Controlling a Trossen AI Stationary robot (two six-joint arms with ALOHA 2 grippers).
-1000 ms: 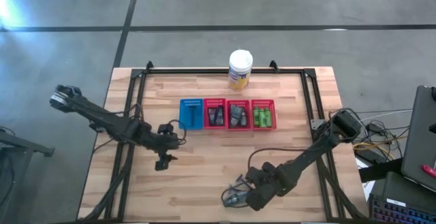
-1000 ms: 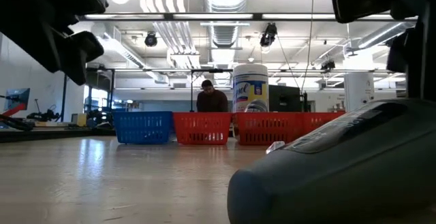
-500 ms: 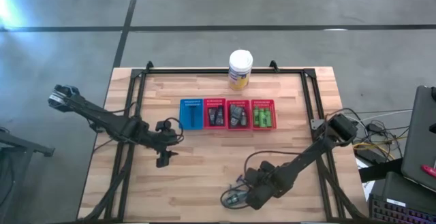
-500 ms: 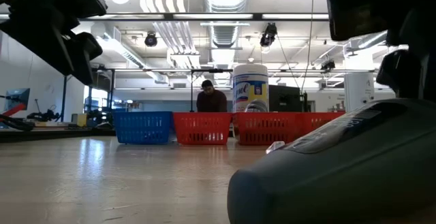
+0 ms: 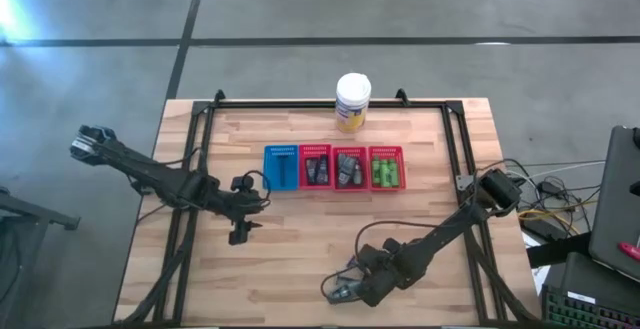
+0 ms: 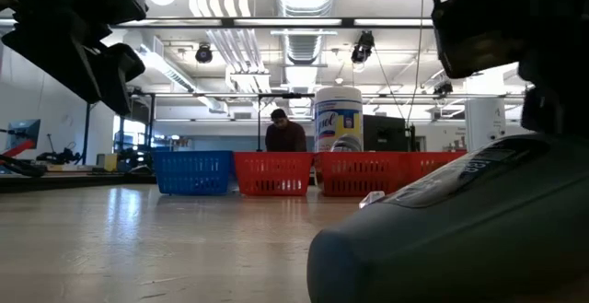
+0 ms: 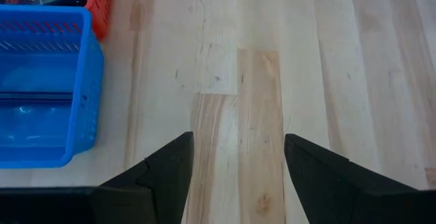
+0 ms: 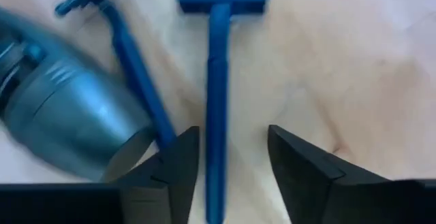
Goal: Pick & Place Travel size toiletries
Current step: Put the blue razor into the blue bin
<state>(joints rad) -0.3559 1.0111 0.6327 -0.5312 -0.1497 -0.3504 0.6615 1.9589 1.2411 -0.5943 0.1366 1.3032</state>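
Mostly sorted already: the three red baskets [image 5: 350, 168] hold tubes and green bottles, while the blue basket [image 5: 280, 167] looks near empty. Near the table's front edge, a grey tube [image 8: 65, 118] and two blue razors [image 8: 216, 88] remain, the right gripper [image 8: 228, 159] spread empty over one. The left gripper [image 7: 237, 166] waits unclenched beside the blue basket.

Bright overhead light; blurred right wrist view.

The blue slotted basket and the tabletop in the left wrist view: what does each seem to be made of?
The blue slotted basket looks like moulded plastic: uniform glossy colour, thin slotted walls. The tabletop looks like pale wooden planks, matte, with visible grain and joints. The left gripper hangs open above it.
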